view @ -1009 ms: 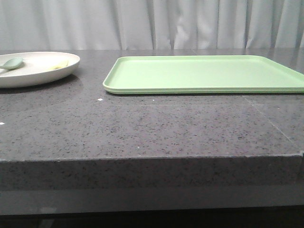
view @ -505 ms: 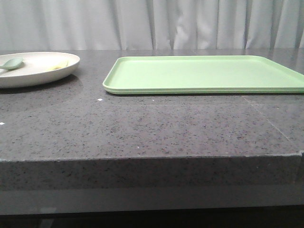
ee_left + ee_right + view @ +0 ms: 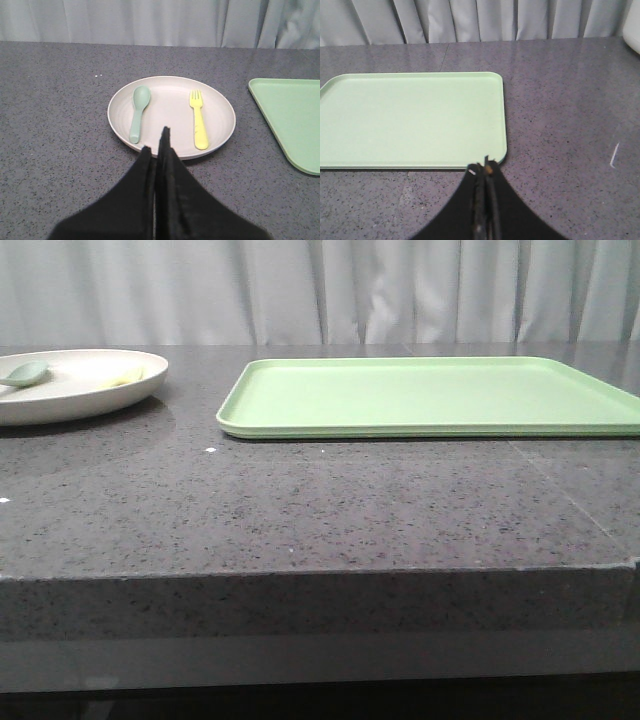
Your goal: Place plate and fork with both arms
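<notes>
The cream-white plate [image 3: 70, 390] sits on the grey table at the far left; it also shows in the left wrist view [image 3: 171, 100]. On it lie the pale-yellow fork [image 3: 199, 125] and a grey-green spoon [image 3: 138, 112], side by side and apart. In the front view the fork [image 3: 122, 378] shows only as a yellow sliver and the spoon [image 3: 25, 373] lies at the plate's left. My left gripper [image 3: 157, 145] is shut and empty, its tips over the plate's near rim. My right gripper [image 3: 485, 167] is shut and empty, at the tray's near corner. Neither gripper shows in the front view.
A flat light-green tray [image 3: 430, 395] lies on the table right of the plate; it also shows in the right wrist view [image 3: 410, 120] and at the edge of the left wrist view [image 3: 295, 120]. A grey curtain hangs behind. The table's front edge [image 3: 320, 575] is near the camera.
</notes>
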`<state>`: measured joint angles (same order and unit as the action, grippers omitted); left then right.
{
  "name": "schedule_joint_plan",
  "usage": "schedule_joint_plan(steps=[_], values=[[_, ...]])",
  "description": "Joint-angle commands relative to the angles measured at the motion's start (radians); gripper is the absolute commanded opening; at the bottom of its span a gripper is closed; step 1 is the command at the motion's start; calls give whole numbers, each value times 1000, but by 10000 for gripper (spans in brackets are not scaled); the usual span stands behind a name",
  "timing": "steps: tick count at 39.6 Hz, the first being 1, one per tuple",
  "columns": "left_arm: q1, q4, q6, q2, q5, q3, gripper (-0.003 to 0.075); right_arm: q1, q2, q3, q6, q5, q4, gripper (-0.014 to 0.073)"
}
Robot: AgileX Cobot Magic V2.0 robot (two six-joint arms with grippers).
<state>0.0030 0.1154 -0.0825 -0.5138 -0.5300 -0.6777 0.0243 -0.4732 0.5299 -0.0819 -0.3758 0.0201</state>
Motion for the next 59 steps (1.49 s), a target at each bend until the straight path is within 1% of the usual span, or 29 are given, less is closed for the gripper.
schedule_joint_plan(steps=[1, 9, 10, 11, 12, 14, 17, 18, 19, 20, 22, 23, 24, 27, 37, 41, 44, 49, 55, 59], values=[[0, 13, 10, -10, 75, -32, -18, 1, -11, 34, 10, 76, -7, -67], [0, 13, 10, -10, 77, -32, -18, 1, -11, 32, 10, 74, -7, -66], [0, 13, 10, -10, 78, -32, -13, 1, -11, 32, 10, 75, -7, -55], [0, 13, 10, -10, 78, -32, 3, 1, -11, 32, 10, 75, -7, -20], [0, 11, 10, -10, 78, -32, 27, 1, -11, 32, 10, 74, -13, 39], [0, 4, 10, -10, 78, -32, 106, 1, -11, 32, 10, 74, -30, 178], [0, -6, 10, -10, 78, -32, 293, 1, -11, 32, 10, 72, -64, 405], [0, -15, 10, -10, 78, -32, 347, 1, -11, 32, 10, 71, -70, 453], [0, -22, 10, -10, 78, -32, 435, 1, -11, 32, 10, 71, -70, 507], [0, -24, 10, -10, 78, -32, 500, 1, -11, 32, 10, 71, -70, 560], [0, -24, 10, -10, 81, -32, 602, 1, -11, 32, 10, 71, -70, 607], [0, -20, 10, -10, 81, -32, 625, 1, -11, 32, 10, 71, -70, 615], [0, -10, 10, -10, 81, -32, 634, 1, -11, 32, 10, 71, -70, 615], [0, 13, 10, -10, 81, -32, 627, 1, -11, 32, 10, 71, -70, 614], [0, 13, 10, -10, 89, -32, 578, 1, -11, 32, 10, 71, -70, 614], [0, 64, 10, -10, 103, -32, 550, 1, -11, 32, 10, 71, -70, 614], [0, 65, 10, -17, 98, -34, 538, 1, -11, 32, 10, 71, -70, 614], [4, -8, 10, -69, 33, -87, 536, 1, -11, 32, 10, 71, -70, 614], [4, -141, 10, -192, -35, -192, 536, 1, -11, 32, 10, 71, -70, 614], [4, -174, 10, -285, -65, -252, 536, 1, -11, 32, 10, 71, -70, 614]])
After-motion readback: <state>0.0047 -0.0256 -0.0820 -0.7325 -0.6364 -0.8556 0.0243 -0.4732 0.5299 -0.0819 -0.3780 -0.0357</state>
